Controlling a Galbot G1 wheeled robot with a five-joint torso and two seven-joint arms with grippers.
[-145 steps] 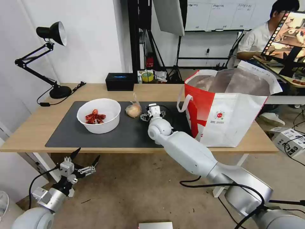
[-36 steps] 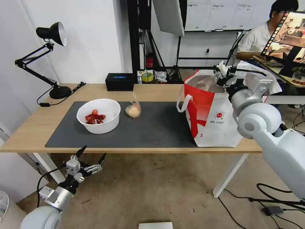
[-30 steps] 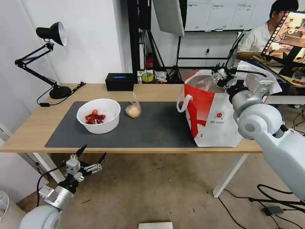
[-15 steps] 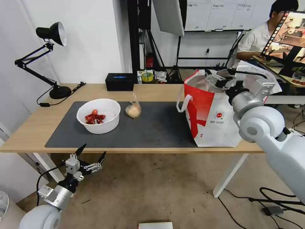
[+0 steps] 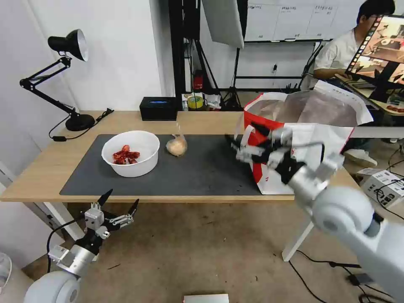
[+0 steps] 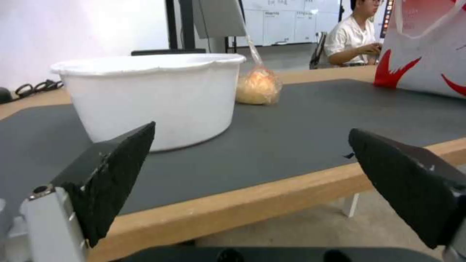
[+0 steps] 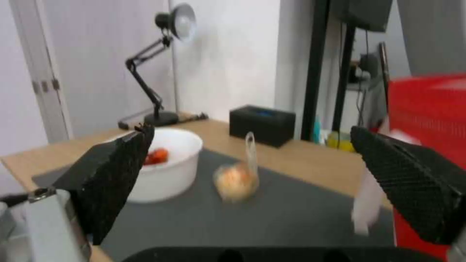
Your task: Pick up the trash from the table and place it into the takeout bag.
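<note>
Right tool (image 5: 244,145) over dark mat (image 5: 202,168), just in front of takeout bag (image 5: 294,164), fingers spread wide, holding nothing. Left tool (image 5: 119,202) just in front of counter (image 5: 38,168) front edge, slightly above top height, fingers wide apart, empty. White bowl (image 5: 131,152) with red scraps on mat, left part. Knotted clear bag (image 5: 177,145) with yellowish lump just right of bowl, apart from it. Takeout bag upright at counter's right end, mouth open.
</note>
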